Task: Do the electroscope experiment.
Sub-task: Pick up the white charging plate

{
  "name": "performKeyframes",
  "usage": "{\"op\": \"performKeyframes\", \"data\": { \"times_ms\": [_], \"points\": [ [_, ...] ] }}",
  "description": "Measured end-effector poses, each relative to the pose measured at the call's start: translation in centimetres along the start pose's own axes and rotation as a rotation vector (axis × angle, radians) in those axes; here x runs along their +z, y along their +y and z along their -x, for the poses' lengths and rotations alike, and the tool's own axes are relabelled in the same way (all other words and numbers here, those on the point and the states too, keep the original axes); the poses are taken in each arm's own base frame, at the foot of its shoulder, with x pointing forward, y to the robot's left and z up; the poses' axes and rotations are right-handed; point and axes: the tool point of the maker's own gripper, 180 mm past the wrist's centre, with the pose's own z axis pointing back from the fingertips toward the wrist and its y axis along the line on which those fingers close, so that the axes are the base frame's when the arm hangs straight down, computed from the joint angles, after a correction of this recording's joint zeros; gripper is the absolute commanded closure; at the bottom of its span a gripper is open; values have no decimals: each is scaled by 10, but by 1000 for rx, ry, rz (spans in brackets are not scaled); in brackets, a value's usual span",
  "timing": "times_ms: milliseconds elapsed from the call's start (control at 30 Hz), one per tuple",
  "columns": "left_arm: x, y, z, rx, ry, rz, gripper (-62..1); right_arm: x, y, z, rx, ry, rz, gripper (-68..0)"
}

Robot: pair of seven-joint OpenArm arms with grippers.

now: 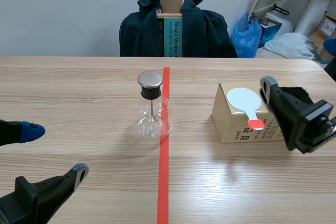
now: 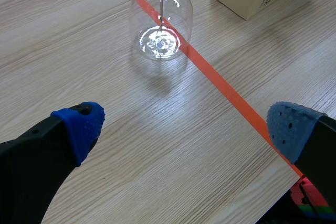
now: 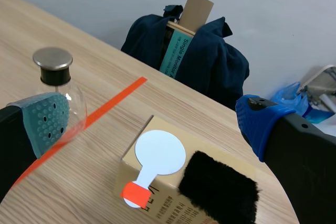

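The electroscope is a clear glass flask with a black neck and a round metal cap, standing mid-table beside the tape line. It shows ahead of my left gripper and past one pad of my right gripper. A tan cardboard box lies to its right. On the box rest a white disc paddle with an orange-red handle and a black fur pad. My right gripper stands open above the box. Low at the near left, my left gripper is open and holds nothing.
An orange-red tape line runs down the table's middle. Behind the far edge a chair draped with a dark jacket holds an upright cardboard piece. A blue bag and other clutter sit at the back right.
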Motion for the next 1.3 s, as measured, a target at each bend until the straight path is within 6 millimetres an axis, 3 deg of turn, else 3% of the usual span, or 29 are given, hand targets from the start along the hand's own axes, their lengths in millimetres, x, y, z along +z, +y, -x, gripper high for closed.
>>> {"op": "performKeyframes", "data": {
  "times_ms": [300, 500, 633, 867, 1133, 1300],
  "points": [
    [0, 0, 0, 0, 0, 0, -623, 4, 35, 7, 446, -2, -205, -679],
    [0, 0, 0, 0, 0, 0, -623, 8, 48, 16, 897, -39, -306, -679],
    [0, 0, 0, -1, -1, -1, -623, 10, 52, 20, 1075, -55, -329, -679],
    [0, 0, -1, -2, -1, -1, -623, 23, 47, 41, 1186, -2, -257, -679],
    [0, 1, 0, -4, 0, -1, -623, 57, 45, 104, 1198, 203, -239, -679],
    [0, 0, -1, -5, -1, -1, -623, 48, 53, 118, 1207, 239, -152, -679]
  ]
}}
